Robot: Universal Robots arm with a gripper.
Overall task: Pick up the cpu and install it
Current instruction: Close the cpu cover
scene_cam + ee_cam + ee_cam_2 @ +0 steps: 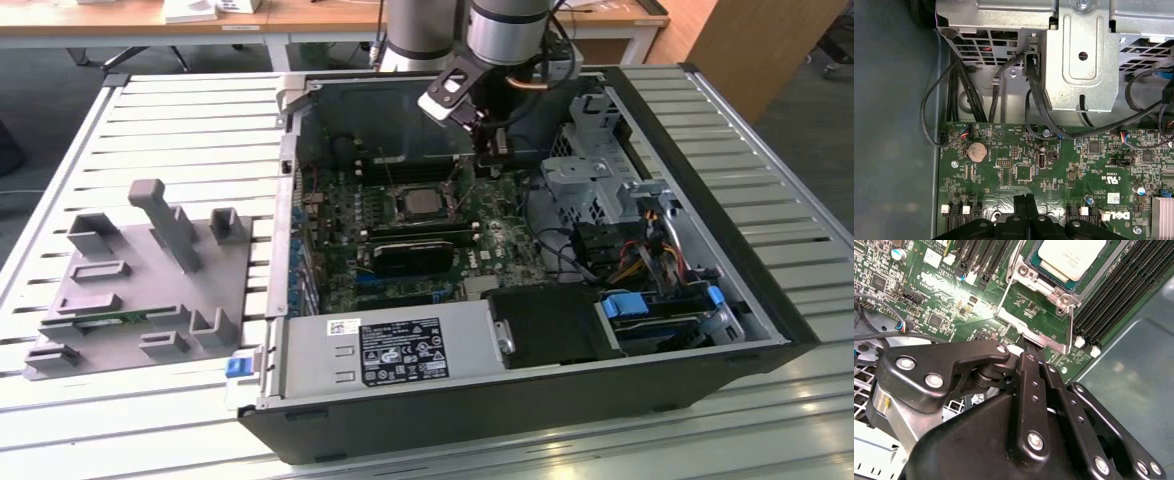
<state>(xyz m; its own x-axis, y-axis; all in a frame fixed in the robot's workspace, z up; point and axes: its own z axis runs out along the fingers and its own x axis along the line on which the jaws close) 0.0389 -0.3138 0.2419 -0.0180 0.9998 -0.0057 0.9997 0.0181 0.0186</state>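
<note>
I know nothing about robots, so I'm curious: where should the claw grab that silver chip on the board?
Probably by two opposite edges, coming straight down from above. The cpu lies flat, silver top up, with a metal frame close around it, so a sideways approach looks blocked.

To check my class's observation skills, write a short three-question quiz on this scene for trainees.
1. True or false: the gripper holds the cpu.
2. Fill in: in the exterior view, the grey fixture stands outside the computer case, on that view's ____.
3. Where does the cpu lie? A) in the motherboard socket B) on the grey fixture C) between the gripper's fingers
Key: 1 false; 2 left; 3 A.
</note>
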